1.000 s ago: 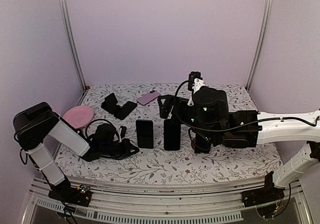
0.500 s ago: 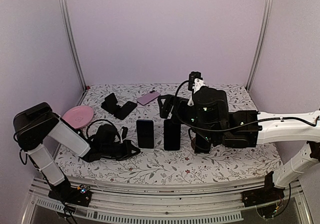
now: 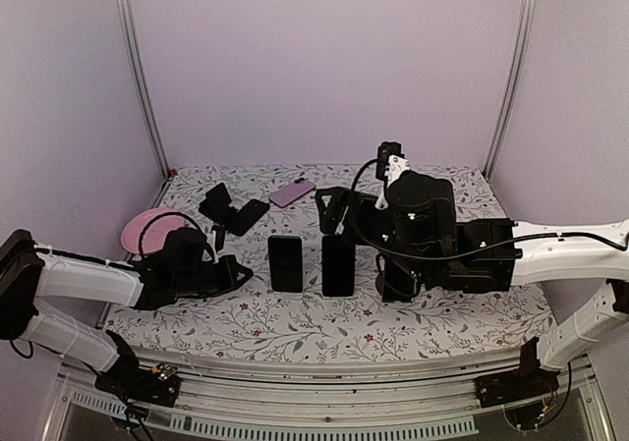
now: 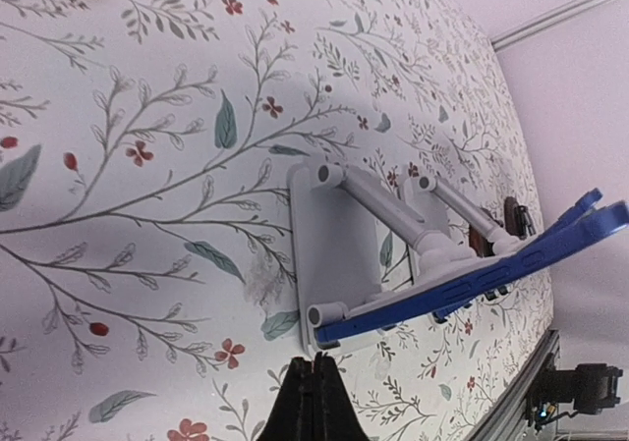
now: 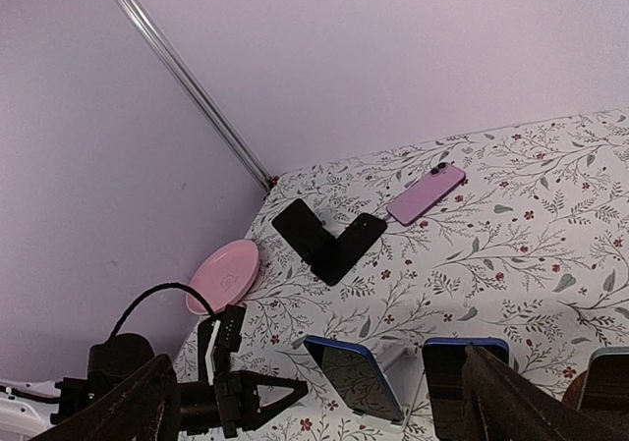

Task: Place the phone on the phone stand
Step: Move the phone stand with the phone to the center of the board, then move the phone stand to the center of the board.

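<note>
Two dark phones with blue edges lean on white stands (image 3: pixel 285 262) (image 3: pixel 338 264) mid-table; the right wrist view shows them (image 5: pixel 359 377) (image 5: pixel 462 360). A pink phone (image 3: pixel 292 192) lies flat at the back, also in the right wrist view (image 5: pixel 428 193). A black stand (image 3: pixel 216 203) has a black phone (image 3: pixel 252 215) lying beside it. My left gripper (image 3: pixel 239 272) is shut and empty, low over the cloth just left of the nearer white stand (image 4: pixel 334 254), whose phone (image 4: pixel 472 276) shows edge-on. My right gripper (image 3: pixel 332 208) is open and empty, above the phones.
A pink dish (image 3: pixel 147 227) sits at the left edge, also in the right wrist view (image 5: pixel 224 274). A small brown round thing (image 3: pixel 379 282) lies under the right arm. Purple walls and metal posts close in the floral cloth.
My left arm has stretched out flat; its shut gripper rose a little and shifted slightly left and farther from the table's front edge. The right arm has shifted slightly right.
</note>
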Controlling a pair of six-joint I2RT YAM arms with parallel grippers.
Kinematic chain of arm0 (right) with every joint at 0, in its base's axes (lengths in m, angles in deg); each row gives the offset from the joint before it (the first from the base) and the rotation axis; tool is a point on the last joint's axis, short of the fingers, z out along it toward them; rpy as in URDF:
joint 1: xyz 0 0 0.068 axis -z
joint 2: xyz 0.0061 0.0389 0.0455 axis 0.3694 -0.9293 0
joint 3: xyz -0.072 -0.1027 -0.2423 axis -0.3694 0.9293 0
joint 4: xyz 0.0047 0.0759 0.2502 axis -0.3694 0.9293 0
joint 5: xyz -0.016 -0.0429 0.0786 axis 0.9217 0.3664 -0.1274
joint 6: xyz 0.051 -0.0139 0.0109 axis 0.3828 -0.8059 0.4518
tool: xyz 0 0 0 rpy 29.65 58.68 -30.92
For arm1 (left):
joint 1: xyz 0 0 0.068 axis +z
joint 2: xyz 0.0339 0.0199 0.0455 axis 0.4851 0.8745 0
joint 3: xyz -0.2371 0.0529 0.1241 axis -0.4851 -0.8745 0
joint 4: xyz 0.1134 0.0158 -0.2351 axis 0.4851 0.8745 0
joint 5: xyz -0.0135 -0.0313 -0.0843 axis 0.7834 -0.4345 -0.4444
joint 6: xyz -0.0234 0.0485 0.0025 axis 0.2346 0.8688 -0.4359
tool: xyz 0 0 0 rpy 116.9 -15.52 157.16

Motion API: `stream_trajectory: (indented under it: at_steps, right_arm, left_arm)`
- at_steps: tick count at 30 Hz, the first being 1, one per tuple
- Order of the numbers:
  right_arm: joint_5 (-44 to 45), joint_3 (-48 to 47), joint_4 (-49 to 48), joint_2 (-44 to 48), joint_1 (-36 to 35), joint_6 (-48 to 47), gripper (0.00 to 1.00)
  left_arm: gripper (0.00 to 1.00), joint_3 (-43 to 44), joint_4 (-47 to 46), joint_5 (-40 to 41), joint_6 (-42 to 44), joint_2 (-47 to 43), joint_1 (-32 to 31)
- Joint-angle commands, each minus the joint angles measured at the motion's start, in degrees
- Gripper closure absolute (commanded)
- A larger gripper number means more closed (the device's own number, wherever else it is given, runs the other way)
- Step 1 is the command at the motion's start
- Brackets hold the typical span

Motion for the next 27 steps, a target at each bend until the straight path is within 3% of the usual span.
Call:
stream_trajectory:
  at_steps: [1,11,27]
  right_arm:
    - [1.00,1.34,0.12,2.88,0.22,-0.70,0.00]
    - [0.24,5.42,2.69,8.07,0.48,-0.59,0.01]
    - [-4.09,4.10,11.42,8.62,5.05,1.30,0.01]
  left_arm:
    - [1.00,2.13,8.59,4.18,4.11,-4.62,2.84]
    - [1.00,5.25,12.68,5.16,8.31,-9.20,7.29]
    - [1.00,9.85,11.11,2.39,11.91,-4.40,9.50]
